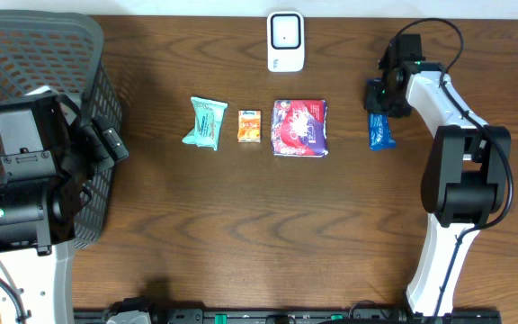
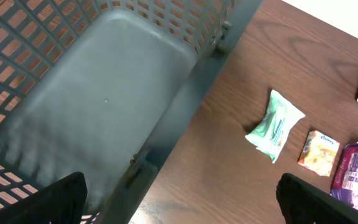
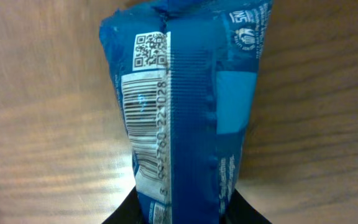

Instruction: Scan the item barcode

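Right gripper, jaws clenched on a blue snack packet, barcode showing, scanner well apart, scan pending; left gripper jaws released.

Dark wood-grain table, soft glare on top

Overhead straight down; left wrist obliquely over basket; right wrist close on packet.

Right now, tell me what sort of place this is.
Probably a mock shop checkout on a wooden table: a white barcode scanner, a grey shopping basket, and packaged snacks, one blue packet showing its barcode.
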Controlling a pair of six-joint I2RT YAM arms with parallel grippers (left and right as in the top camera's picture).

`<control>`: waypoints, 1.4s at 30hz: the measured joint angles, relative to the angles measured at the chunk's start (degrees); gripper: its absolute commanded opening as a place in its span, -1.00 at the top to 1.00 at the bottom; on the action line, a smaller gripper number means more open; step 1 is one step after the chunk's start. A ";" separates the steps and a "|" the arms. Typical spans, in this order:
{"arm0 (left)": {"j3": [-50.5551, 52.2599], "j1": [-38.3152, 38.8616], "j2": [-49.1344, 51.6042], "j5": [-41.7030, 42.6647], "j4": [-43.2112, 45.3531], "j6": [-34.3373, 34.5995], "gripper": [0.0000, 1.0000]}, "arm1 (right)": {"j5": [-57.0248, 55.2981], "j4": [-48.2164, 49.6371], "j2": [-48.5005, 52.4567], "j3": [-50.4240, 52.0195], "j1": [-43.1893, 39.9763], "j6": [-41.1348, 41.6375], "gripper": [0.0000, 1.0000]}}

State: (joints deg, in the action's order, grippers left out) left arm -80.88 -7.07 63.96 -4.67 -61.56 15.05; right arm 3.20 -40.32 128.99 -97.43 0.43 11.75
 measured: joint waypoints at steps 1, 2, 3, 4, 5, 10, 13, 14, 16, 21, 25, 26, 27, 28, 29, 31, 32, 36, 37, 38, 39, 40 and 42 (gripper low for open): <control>0.00 0.00 0.00 0.02 0.00 0.00 -0.96 | 0.00 0.68 0.00 0.00 -0.09 1.16 0.46; 0.00 0.00 0.00 0.02 0.02 0.00 -0.96 | 0.04 1.16 0.00 0.00 -0.09 2.27 0.41; 0.00 0.00 0.00 0.00 0.02 -0.02 -0.96 | 0.07 1.25 0.00 0.00 -0.11 2.97 0.33; 0.00 0.00 0.00 0.00 0.00 0.00 -0.96 | 0.13 1.14 0.00 -0.04 -0.11 3.19 0.29; 0.00 0.00 0.00 0.02 0.00 0.00 -0.96 | 0.31 0.46 0.00 -0.28 -0.11 3.28 0.24; 0.00 0.00 0.00 0.02 0.00 -0.02 -0.96 | 0.94 -8.15 0.31 -5.88 -0.11 2.01 0.11; 0.00 0.00 0.00 0.02 0.00 -0.02 -0.96 | 0.90 -13.86 0.52 -11.47 -0.11 0.96 0.21; 0.00 0.00 0.00 0.02 0.02 -0.02 -0.96 | 0.83 -15.91 0.61 -13.51 -0.11 0.66 0.32; 0.00 0.00 0.00 0.02 0.00 -0.02 -0.96 | 0.63 -19.61 0.61 -17.73 -0.11 -0.04 0.58; 0.00 0.00 0.00 0.00 0.00 -0.02 -0.96 | 0.42 -24.13 0.61 -21.90 -0.11 -0.72 0.97; 0.00 0.00 0.00 0.00 0.00 -0.02 -0.96 | 0.39 -23.58 0.66 -19.69 -0.11 -0.68 0.97; 0.00 0.00 0.00 0.00 0.02 -0.02 -0.96 | 0.37 -22.67 0.66 -18.53 -0.11 -0.68 0.97; 0.00 0.00 0.00 0.00 0.02 -0.02 -0.96 | 0.31 -21.64 0.66 -17.07 -0.11 -0.68 0.97; 0.00 0.00 0.00 0.00 0.02 0.00 -0.96 | 0.15 -20.87 0.68 -15.65 -0.11 -0.68 0.97; 0.00 0.00 0.00 0.00 0.02 -0.02 -0.95 | -0.07 -19.32 0.70 -13.31 -0.11 -0.68 0.95; 0.00 0.00 0.00 0.00 0.02 -0.02 -0.96 | -0.24 -17.14 0.74 -9.86 -0.11 -0.68 0.95; 0.00 0.00 0.00 0.02 0.00 0.00 -0.96 | -0.24 -16.22 0.79 -8.24 -0.11 -0.68 0.95; 0.00 0.00 0.00 0.00 0.02 -0.02 -0.96 | -0.31 -10.67 0.52 -2.47 -0.11 -0.68 0.98; 0.00 0.00 0.00 0.00 0.02 -0.02 -0.96 | -0.46 -10.51 0.24 -1.97 -0.11 -0.68 0.98; 0.00 0.00 0.00 0.00 0.00 0.00 -0.95 | -0.87 -10.86 -0.02 -1.62 -0.11 -0.68 0.97; 0.00 0.00 0.00 0.00 0.02 -0.02 -0.96 | -1.73 -12.04 -0.15 -1.51 -0.11 -0.68 0.95; 0.00 0.00 0.00 0.00 0.00 -0.02 -0.96 | -2.73 -13.75 -0.24 -1.60 -0.09 -0.68 0.88; 0.00 0.00 0.00 0.00 0.02 0.00 -0.96 | -4.87 -17.90 -0.26 -2.19 -0.11 -0.76 0.73</control>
State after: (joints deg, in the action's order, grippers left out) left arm -80.88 -7.07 63.96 -4.67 -61.54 15.05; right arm -1.67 -58.22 128.73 -99.61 0.32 10.98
